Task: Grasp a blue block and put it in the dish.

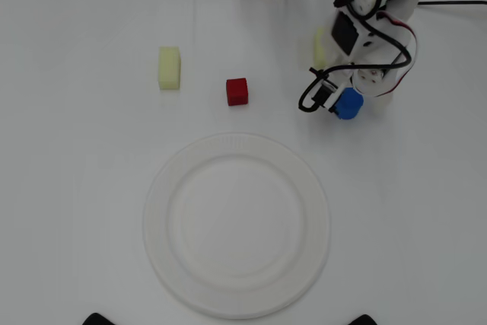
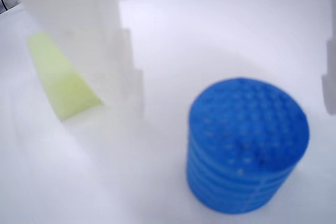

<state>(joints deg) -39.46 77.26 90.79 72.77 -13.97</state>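
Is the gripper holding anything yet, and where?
Nothing held. The gripper is open, its white fingers straddling the small blue cylindrical block without touching it.

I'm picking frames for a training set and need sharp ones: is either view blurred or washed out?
Overhead view: evenly lit and sharp, though the white dish barely stands out from the white table. Wrist view: soft focus, the blue block slightly blurred, the near white finger very blurred and overexposed.
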